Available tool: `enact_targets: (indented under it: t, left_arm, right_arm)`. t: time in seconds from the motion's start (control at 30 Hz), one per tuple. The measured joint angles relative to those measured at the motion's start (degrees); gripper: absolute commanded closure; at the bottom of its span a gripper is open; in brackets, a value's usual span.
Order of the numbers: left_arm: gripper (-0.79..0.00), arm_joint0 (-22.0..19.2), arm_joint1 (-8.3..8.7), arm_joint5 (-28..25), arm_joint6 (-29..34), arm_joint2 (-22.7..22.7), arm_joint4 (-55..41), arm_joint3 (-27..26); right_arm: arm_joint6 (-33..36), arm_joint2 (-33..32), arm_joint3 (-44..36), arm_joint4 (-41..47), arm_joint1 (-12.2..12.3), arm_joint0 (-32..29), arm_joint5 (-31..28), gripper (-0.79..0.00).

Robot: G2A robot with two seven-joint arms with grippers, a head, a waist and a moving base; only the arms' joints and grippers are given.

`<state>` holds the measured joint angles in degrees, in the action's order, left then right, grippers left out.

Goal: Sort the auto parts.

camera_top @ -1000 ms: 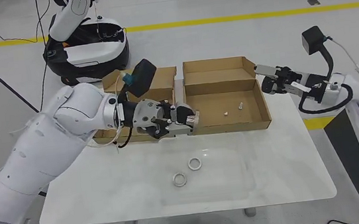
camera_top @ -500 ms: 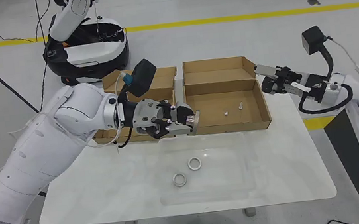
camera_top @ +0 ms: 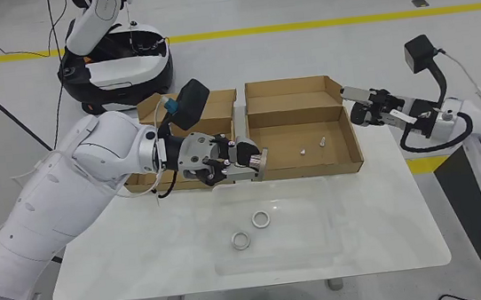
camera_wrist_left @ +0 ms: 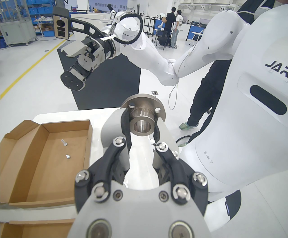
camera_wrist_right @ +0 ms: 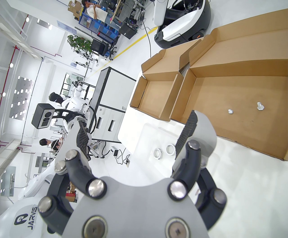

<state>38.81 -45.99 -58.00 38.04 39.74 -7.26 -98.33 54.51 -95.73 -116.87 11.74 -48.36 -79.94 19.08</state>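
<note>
the left gripper [camera_wrist_left: 140, 126] pinches a flange [camera_wrist_left: 144, 106] by its hub, likely to drop it into a box [camera_wrist_right: 168, 99], while the right gripper [camera_wrist_right: 137, 125] hangs spread.

Top view steeply down on table [camera_top: 365, 225], wrist views close, low, facing each other, all sharing right cardboard box [camera_top: 284, 140]

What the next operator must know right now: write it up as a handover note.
Left gripper: shut on a flanged metal bushing, held over the near edge where the left box and right box meet.
Right gripper: open, holding nothing, at the right box's far right corner.
Done: two bolts lie in the right box.
Left: box the bushing, then sort the two metal rings lying in the clear tray on the table.
</note>
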Motion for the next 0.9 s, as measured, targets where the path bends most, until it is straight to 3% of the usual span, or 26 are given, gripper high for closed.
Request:
enact_targets:
  t: [0.13,0.17,0.2,0.37,0.63,0.9]
  left_arm:
    - [0.0,0.0,0.0,0.0,0.0,0.0,0.0,0.0]
    - [-0.249,0.0,0.0,0.0,0.0,0.0,0.0,0.0]
    - [0.0,0.0,-0.01,0.0,0.0,0.0,0.0,0.0]
    - [0.0,2.0,-0.31,0.0,-3.1,0.6,-2.1,-1.3]
    - [0.0,4.9,-0.46,0.0,-2.8,2.9,-7.5,-4.7]
    - [0.0,10.3,-1.45,0.0,-0.4,8.7,-16.6,-9.4]
  right_arm:
    - [0.0,0.0,0.0,0.0,0.0,0.0,0.0,-0.785]
    - [0.0,0.0,0.0,0.0,0.0,0.0,0.0,-0.785]
    - [0.0,0.0,0.0,0.0,0.0,0.0,0.0,-0.785]
    - [0.0,0.0,0.0,0.0,0.0,0.0,0.0,-0.785]
    - [0.0,0.0,0.0,0.0,0.0,0.0,0.0,-0.785]
    - [0.0,0.0,0.0,0.0,0.0,0.0,0.0,-0.785]
